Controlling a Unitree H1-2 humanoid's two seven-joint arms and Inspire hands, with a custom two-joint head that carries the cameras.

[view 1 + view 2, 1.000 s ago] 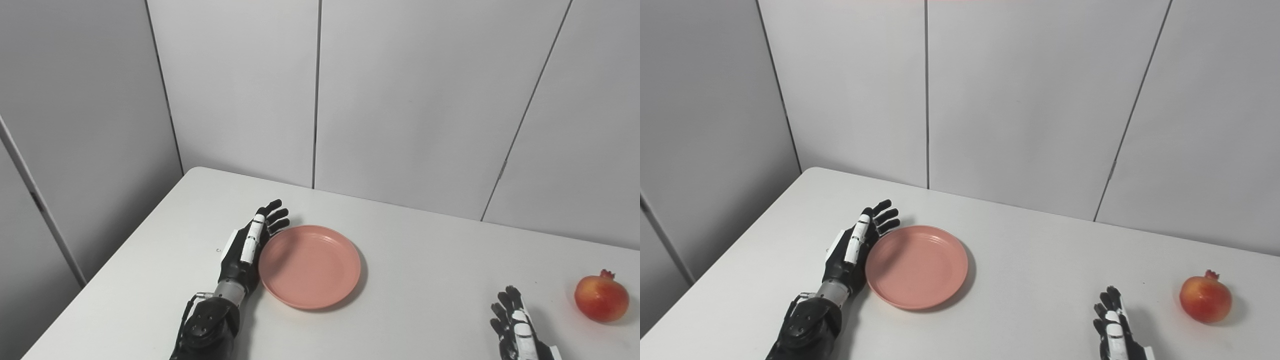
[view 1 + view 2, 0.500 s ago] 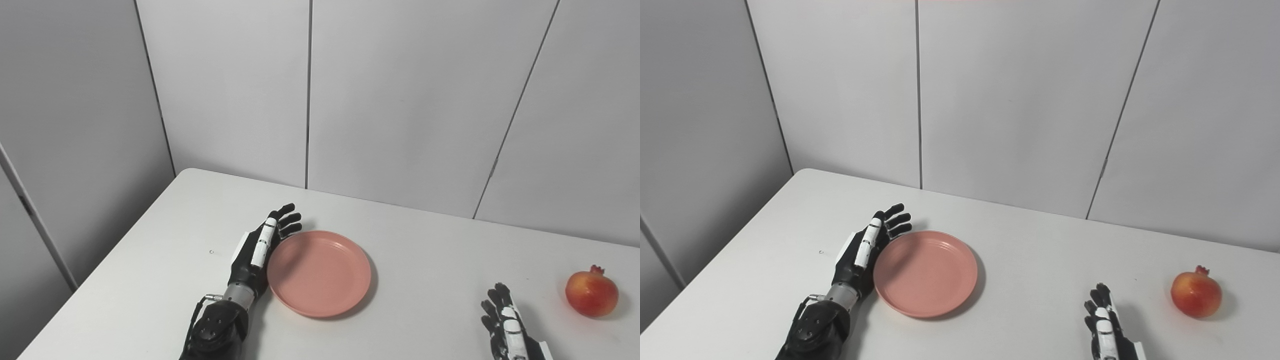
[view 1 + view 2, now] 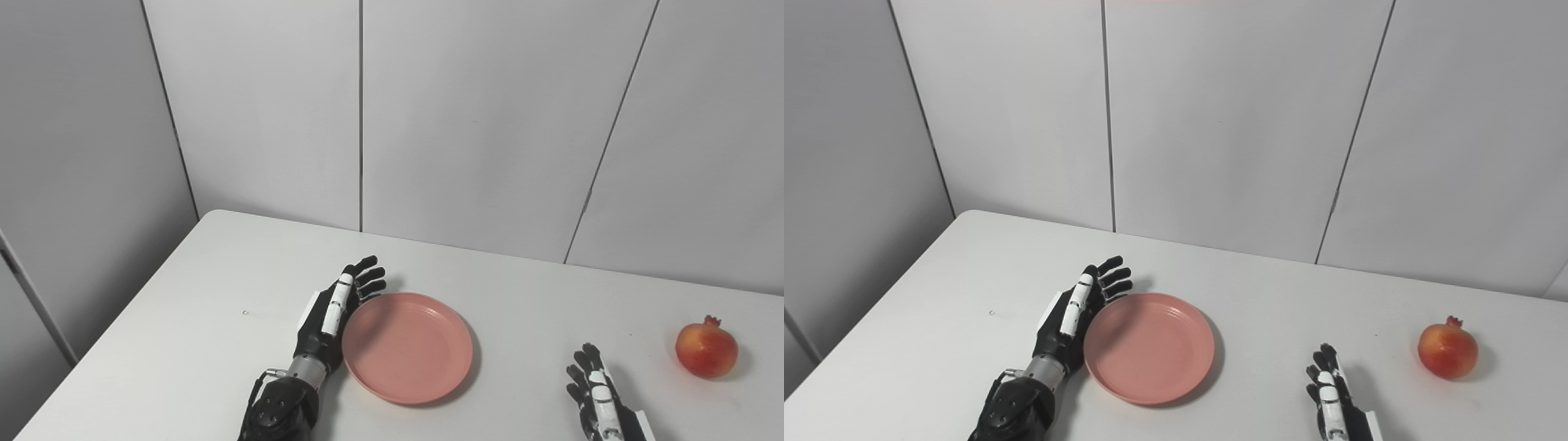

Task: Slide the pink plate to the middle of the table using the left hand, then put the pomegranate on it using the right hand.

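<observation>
Nearest to me, low at the bottom edge, my right hand (image 3: 597, 401) lies on the table (image 3: 527, 294) with its fingers apart and straight, holding nothing. From that hand the pomegranate (image 3: 706, 350) lies at about two o'clock, well apart from the fingertips, resting alone near the table's right side with its little crown pointing up. That hand is plainly the nearer one to the fruit; my left is far across on the other side.

Further in, my left hand (image 3: 334, 312) stands on its edge against the left rim of the plate (image 3: 407, 347), palm facing the plate, fingers stretched out and a little spread, gripping nothing. The fingers run along a line toward one o'clock, curling past the rim at the plate's ten o'clock side. So the plate sits at three o'clock from my palm, touching it or as good as touching; I cannot quite tell if there is a sliver of gap.

I judge the slide is the step in hand, and that is the relation it turns on: a push toward three o'clock carries the plate to the middle, toward my waiting right hand. The plate is round and empty, so no long axis matters.
</observation>
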